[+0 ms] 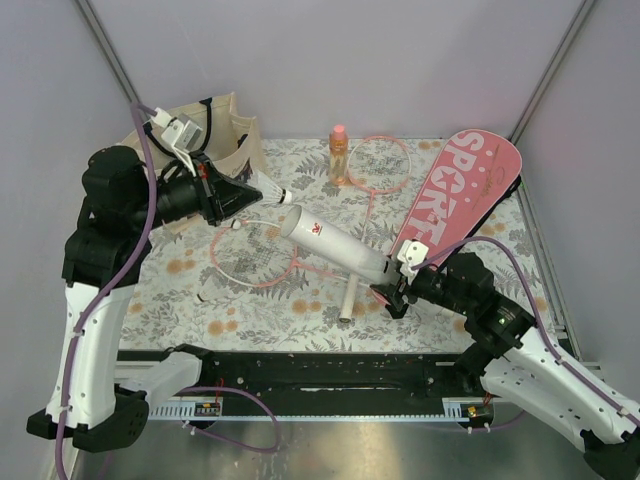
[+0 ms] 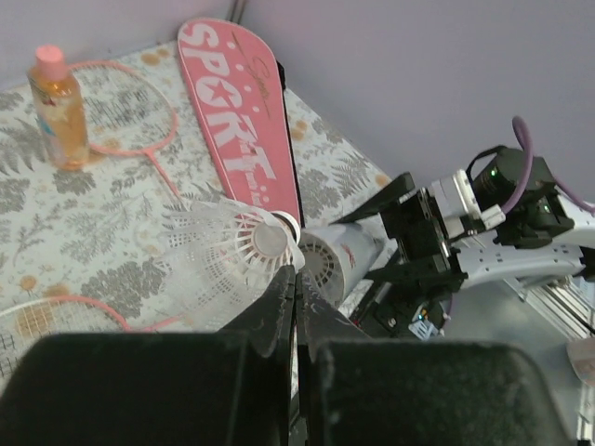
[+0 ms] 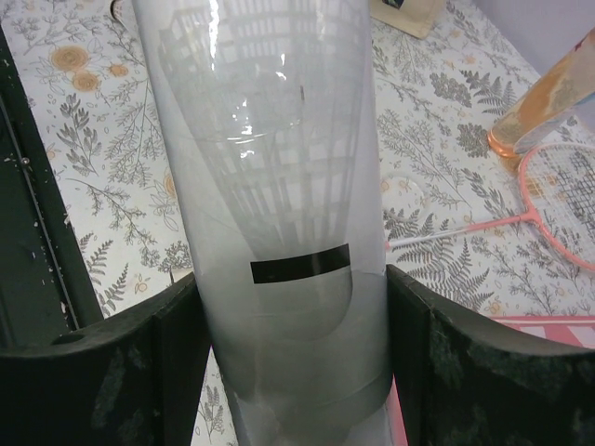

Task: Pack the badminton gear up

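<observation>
White tube (image 1: 335, 245) sits clamped between the right gripper's (image 1: 393, 284) wide-set jaws, while the left gripper's (image 1: 250, 195) closed jaws pinch a shuttlecock (image 1: 268, 188).

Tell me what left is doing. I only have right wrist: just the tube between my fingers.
Observer: Left gripper is shut on a shuttlecock.
Operator: Inside the tube yet?
Observer: No. Top view shows it outside the tube, cork toward the open mouth, with a gap.
Operator: Rackets packed?
Observer: No. The near racket lies under the tube, the far racket right of the bottle; neither is in the pink cover.
</observation>
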`<state>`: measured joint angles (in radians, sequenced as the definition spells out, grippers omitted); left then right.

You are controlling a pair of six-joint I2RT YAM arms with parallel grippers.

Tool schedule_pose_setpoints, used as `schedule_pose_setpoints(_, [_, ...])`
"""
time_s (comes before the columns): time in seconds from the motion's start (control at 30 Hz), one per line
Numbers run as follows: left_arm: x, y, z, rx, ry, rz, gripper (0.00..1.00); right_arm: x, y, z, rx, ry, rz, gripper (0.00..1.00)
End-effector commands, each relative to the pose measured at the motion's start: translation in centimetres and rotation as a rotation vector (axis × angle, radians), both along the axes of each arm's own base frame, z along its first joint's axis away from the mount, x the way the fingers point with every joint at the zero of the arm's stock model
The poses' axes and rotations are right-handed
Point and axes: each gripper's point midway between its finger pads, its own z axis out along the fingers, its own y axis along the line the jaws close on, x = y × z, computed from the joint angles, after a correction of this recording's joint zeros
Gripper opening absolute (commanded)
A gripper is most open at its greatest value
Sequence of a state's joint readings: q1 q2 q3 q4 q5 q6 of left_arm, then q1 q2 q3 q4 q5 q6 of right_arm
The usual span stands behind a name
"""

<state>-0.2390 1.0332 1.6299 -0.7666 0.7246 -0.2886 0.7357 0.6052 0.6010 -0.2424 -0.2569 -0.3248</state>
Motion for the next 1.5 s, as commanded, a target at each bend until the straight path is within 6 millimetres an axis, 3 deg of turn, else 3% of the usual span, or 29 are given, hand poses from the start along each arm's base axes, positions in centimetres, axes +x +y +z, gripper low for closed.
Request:
schedule_pose_setpoints(0.0, [-1.2,-0.6,-0.3,-0.033,0.027,-0.059,0.0,0.2,1.1,6.1,0.137,-0.159,0.049,0.48])
schedule_pose_setpoints(0.2, [-1.7,-1.0,-0.4,-0.056,0.064,-0.094,0.0,0.1,1.0,6.5,0.149,-0.188,0.05,0.48])
schedule_pose_setpoints(0.37, [-3.3,-2.1,0.2,-0.13,0.088,-0.207,0.0,0.7,1.1,6.8,0.131,-0.211,0.038,0.48])
schedule_pose_setpoints(0.7, [-3.6,-1.0,0.0,-0.095,0.081,-0.115,0.0,0.8,1.2,6.6,0.141,-0.213,0.037,0.48])
schedule_pose_setpoints(0.87, [-3.3,-1.1,-1.3,-0.08,0.107,-0.119,0.0,-0.4,1.7,6.4,0.159,-0.224,0.107,0.48])
schedule_pose_setpoints(0.97, [-2.9,-1.5,-1.9,-0.102,0.134,-0.144,0.0,-1.0,2.3,7.7,0.206,-0.257,0.153,0.48])
schedule_pose_setpoints(1.47, [-2.6,-3.8,-5.3,-0.144,0.248,-0.222,0.0,0.5,2.9,8.1,0.225,-0.265,0.117,0.47])
